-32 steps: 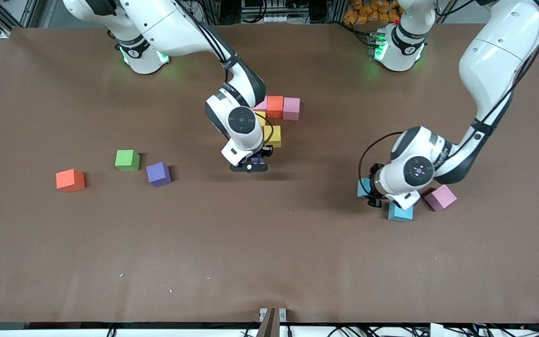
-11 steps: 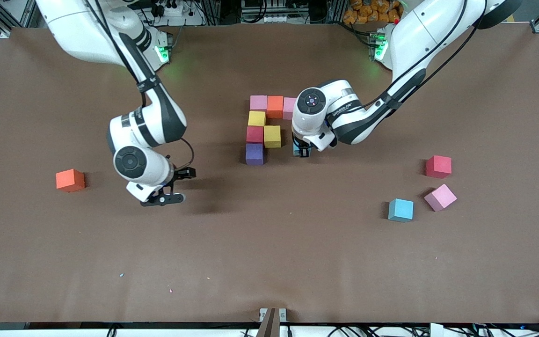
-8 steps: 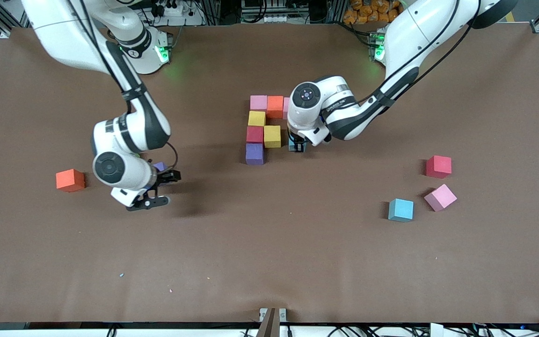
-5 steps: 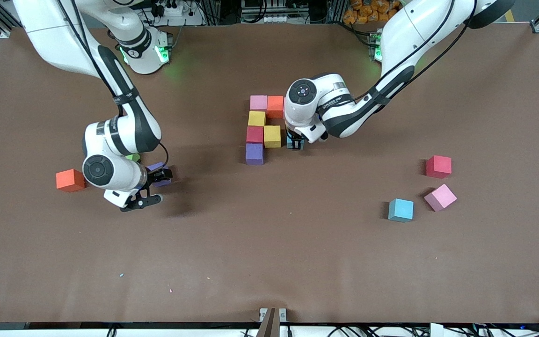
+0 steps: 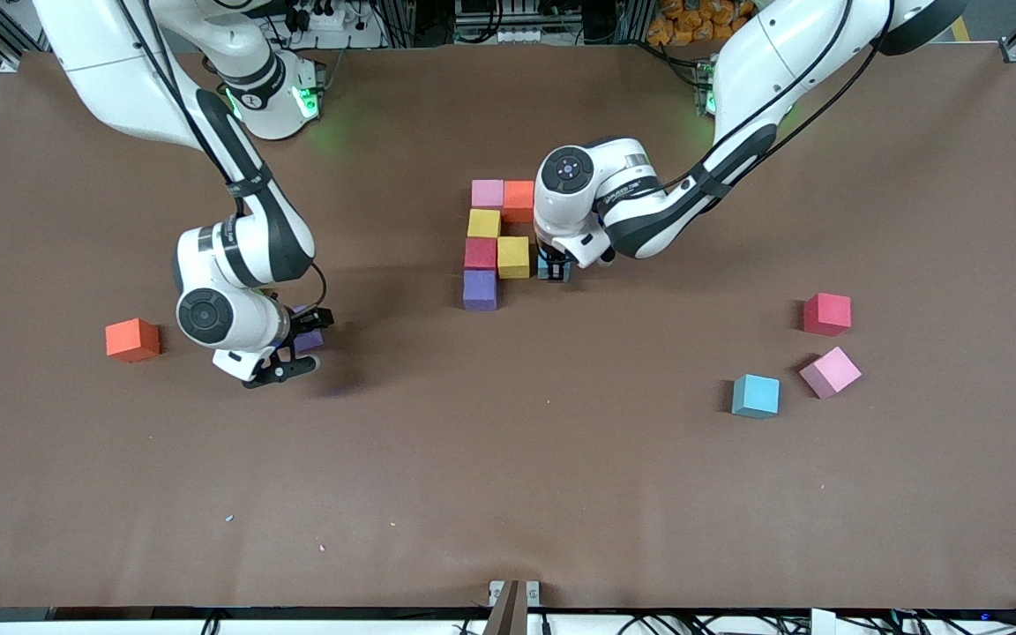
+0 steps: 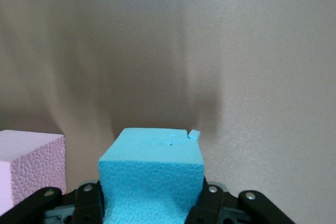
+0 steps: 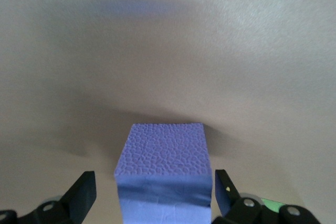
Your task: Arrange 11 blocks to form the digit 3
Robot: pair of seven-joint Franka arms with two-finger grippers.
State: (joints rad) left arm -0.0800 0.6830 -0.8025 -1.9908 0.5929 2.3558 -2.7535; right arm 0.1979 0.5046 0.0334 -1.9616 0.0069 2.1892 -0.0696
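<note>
A cluster of blocks lies mid-table: pink (image 5: 488,193), orange (image 5: 519,200), yellow (image 5: 483,223), red (image 5: 480,253), a second yellow (image 5: 513,257) and purple (image 5: 480,290). My left gripper (image 5: 555,267) is shut on a cyan block (image 6: 152,169), low beside that second yellow block; a pink block (image 6: 30,167) sits close by. My right gripper (image 5: 296,346) stands open and low, straddling a loose purple block (image 7: 164,174) with a gap on each side. Its fingers (image 7: 82,195) do not touch the block.
An orange block (image 5: 132,339) lies toward the right arm's end. Toward the left arm's end lie a red block (image 5: 826,314), a pink block (image 5: 830,371) and a cyan block (image 5: 755,395). The brown table (image 5: 508,476) is bare nearer the front camera.
My right gripper swung over toward the right arm's end and opened around the loose purple block. My left gripper carried the cyan block in close beside the yellow block.
</note>
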